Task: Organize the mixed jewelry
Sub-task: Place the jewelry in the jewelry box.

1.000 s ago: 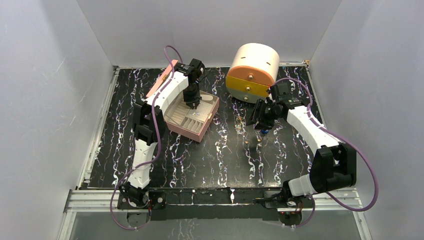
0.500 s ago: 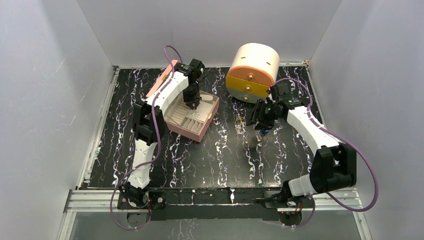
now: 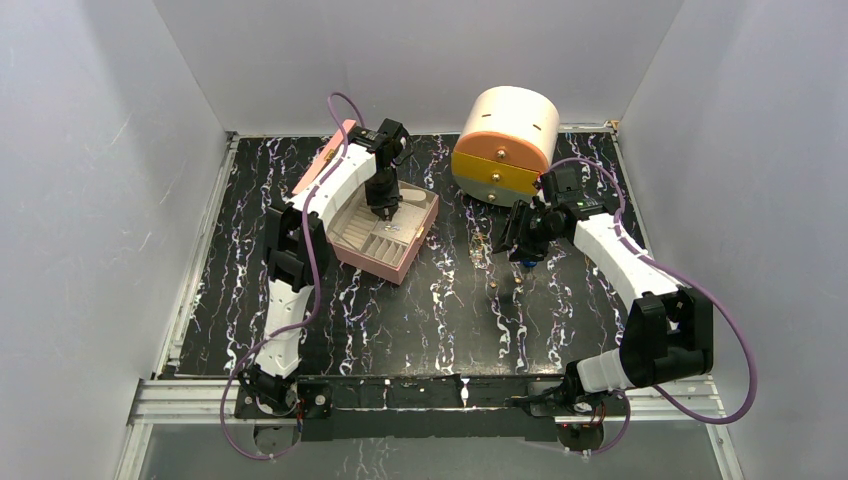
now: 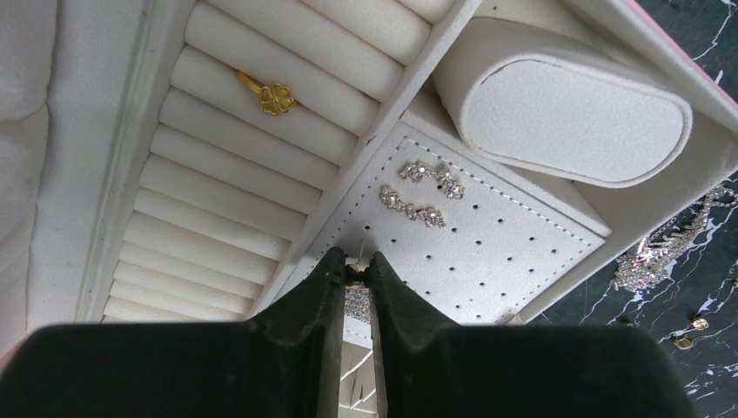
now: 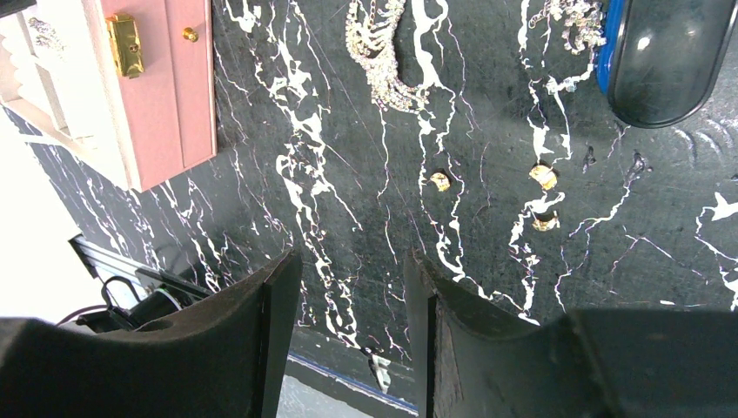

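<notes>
Left wrist — left gripper (image 4: 356,261) tight on earring (image 4: 356,275) at divider (image 4: 383,131) edge; right gripper (image 5: 350,261) agape

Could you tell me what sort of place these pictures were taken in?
Most likely a robot test bench rather than a home: plain white panels wall in a black marbled table, and the left arm and right arm are bolted to a metal rail at its near edge.

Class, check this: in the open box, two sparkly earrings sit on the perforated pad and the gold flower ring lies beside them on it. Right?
Not quite. The left wrist view shows the gold flower ring tucked between the padded rolls, not on the perforated pad. The two sparkly earrings do sit on that pad.
</notes>
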`<state>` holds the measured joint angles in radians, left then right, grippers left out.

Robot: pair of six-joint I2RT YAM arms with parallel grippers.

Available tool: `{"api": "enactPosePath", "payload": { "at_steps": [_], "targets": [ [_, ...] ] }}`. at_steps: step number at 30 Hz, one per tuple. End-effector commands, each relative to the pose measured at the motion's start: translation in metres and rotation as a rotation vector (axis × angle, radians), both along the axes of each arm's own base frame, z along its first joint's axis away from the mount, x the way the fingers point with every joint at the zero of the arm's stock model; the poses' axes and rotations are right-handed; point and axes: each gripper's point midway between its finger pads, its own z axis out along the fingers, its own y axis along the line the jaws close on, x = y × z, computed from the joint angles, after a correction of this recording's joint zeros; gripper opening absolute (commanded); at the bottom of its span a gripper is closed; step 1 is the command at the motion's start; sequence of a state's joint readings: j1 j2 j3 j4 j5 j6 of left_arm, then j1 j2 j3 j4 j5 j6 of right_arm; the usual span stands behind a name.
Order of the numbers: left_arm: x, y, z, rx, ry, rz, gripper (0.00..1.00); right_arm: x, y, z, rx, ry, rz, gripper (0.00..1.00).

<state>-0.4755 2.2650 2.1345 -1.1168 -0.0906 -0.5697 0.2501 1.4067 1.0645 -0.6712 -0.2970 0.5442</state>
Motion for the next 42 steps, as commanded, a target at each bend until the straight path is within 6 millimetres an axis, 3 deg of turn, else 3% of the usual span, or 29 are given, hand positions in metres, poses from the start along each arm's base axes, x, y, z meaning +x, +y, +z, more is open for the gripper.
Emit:
{"api": "enactPosePath", "payload": {
  "at_steps": [1, 27, 35, 42],
  "targets": [
    [0.006, -0.007, 0.028, -0.042, -0.078, 0.003, 0.03, 0.003, 0.001, 0.01, 0.007, -0.06, 0.017, 0.56],
    [0.002, 0.004, 0.022, 0.028, -0.048, 0.004, 0.03, 0.002, 0.001, 0.01, 0.007, -0.058, 0.015, 0.56],
    [0.012, -0.008, 0.019, -0.032, -0.078, 0.003, 0.03, 0.003, 0.002, 0.01, 0.009, -0.058, 0.018, 0.56],
    [0.008, -0.005, 0.013, -0.011, -0.051, 0.003, 0.03, 0.004, 0.002, 0.01, 0.005, -0.061, 0.017, 0.56]
  ]
}}
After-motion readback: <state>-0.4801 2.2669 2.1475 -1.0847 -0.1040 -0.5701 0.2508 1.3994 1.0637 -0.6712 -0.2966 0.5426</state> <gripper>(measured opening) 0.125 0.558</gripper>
